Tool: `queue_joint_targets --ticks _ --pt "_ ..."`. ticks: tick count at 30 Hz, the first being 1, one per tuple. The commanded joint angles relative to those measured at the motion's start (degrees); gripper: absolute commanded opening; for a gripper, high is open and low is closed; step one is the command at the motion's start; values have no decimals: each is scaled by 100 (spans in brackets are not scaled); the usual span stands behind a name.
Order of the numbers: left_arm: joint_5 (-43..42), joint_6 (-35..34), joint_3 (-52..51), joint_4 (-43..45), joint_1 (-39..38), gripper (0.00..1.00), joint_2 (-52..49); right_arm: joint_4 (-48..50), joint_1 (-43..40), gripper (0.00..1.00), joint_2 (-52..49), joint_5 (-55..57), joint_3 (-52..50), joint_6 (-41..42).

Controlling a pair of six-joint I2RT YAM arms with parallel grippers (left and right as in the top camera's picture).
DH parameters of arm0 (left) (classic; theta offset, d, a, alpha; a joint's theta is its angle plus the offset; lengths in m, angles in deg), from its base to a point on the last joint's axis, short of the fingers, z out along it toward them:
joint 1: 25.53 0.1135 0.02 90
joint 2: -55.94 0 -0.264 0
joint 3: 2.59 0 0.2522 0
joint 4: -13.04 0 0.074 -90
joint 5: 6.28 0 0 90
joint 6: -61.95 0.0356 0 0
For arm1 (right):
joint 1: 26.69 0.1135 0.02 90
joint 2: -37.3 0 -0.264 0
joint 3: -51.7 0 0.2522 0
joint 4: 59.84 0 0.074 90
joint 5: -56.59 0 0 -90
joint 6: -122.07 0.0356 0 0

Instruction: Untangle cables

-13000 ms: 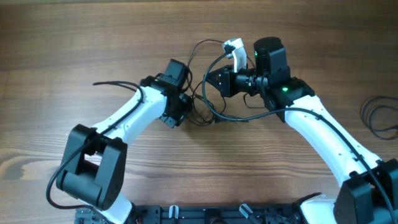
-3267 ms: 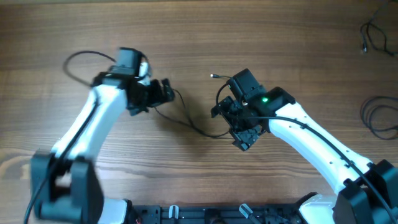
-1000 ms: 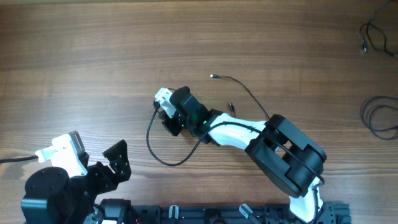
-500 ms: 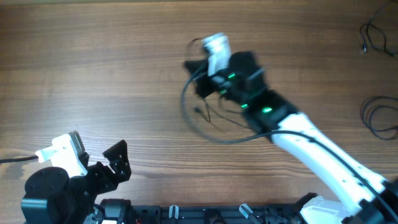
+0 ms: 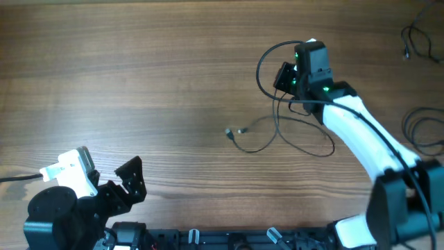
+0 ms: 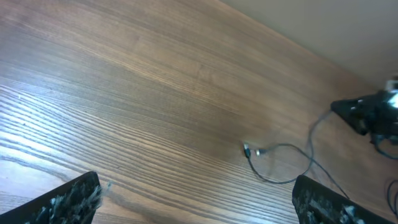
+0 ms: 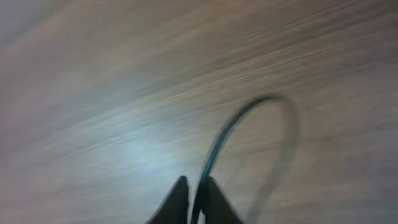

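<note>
A thin dark cable (image 5: 258, 68) hangs from my right gripper (image 5: 283, 75) at the table's upper right and trails down-left to its small plug ends (image 5: 234, 132). In the right wrist view, my right gripper (image 7: 198, 202) has its jaws closed nearly together on the cable (image 7: 233, 124), which arcs up and away from the tips. My left gripper (image 5: 130, 182) sits at the lower left, wide open and holding nothing. From the left wrist view, its fingers (image 6: 68, 199) frame bare wood, with the cable (image 6: 273, 177) lying far ahead.
Two more thin dark cables lie by the right edge of the table, one coiled (image 5: 422, 130) and one in the far corner (image 5: 413, 31). The robot's base rail (image 5: 229, 239) runs along the front edge.
My right arm has swung right and toward the back of the table, dragging the cable with it from the centre. The left arm has lifted away and opened its jaws.
</note>
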Motion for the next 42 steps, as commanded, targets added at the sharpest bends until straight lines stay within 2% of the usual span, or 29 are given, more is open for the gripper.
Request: queue_joint_targets --ticks 1,2,3,7,12,19,28,33,37,38,40,42 --pt "-50 -55 7 2 33 100 35 2 -24 51 -702 131 -42 -870" --pt "-50 -55 7 2 33 100 35 -48 -17 80 -852 -24 -42 -931" --pt "-50 -55 7 2 33 100 35 -94 -13 100 -960 -138 -42 -927" --pt "-50 -55 7 2 33 100 35 -391 -17 100 -1224 -352 -39 -922" --pt "-50 -55 7 2 33 100 35 -778 -20 100 -903 -319 55 -876" --pt "-50 -55 7 2 33 100 35 -1504 37 100 -334 -343 57 472" --pt "-50 -55 7 2 33 100 35 -1381 802 100 -592 402 17 173" --pt "-50 -55 7 2 33 100 35 -1443 1193 100 -1027 1611 17 1062" --pt "-50 -55 7 2 33 100 35 -1303 1287 100 -1368 1255 17 1338" --pt "-50 -55 7 2 33 100 35 -1248 1305 98 -1464 1086 17 1335" --pt "-50 -55 7 2 33 100 35 -1235 1316 86 -1561 1008 17 1318" --pt "-50 -55 7 0 33 100 35 -1257 1316 62 -1589 962 17 1106"
